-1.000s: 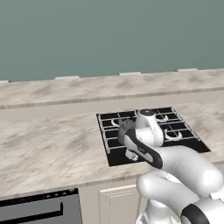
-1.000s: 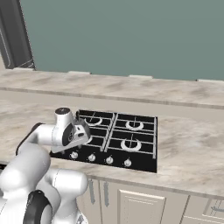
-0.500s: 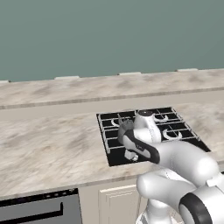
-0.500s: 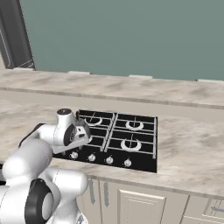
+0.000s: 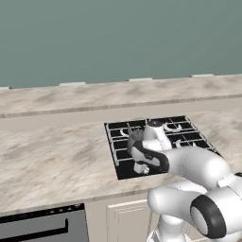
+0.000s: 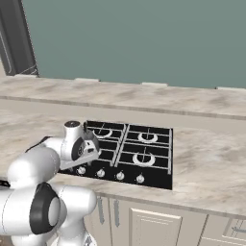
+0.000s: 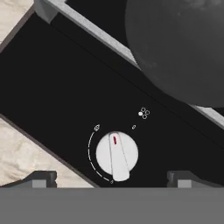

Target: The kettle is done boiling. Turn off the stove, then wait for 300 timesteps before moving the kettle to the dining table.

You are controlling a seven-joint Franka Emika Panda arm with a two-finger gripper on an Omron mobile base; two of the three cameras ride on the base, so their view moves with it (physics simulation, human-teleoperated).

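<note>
The rounded dark grey metal kettle (image 7: 183,48) sits on a grey grate of the black four-burner stove (image 6: 126,153), just beyond a small silver knob (image 7: 117,155) marked red. The two-finger gripper (image 7: 111,177) hangs directly over that knob, jaws spread wide, grasping nothing. Beige marble counter (image 5: 56,156) surrounds the stove.

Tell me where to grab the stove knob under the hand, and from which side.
Grip the raised bar across the knob, one fingertip on each long flank. Come straight down along the hand's present line: the open gripper already straddles it, fingertips either side. The bar runs roughly toward the red mark, so square the jaws across it. The kettle sits just beyond on the stove; keep clear of it.
</note>
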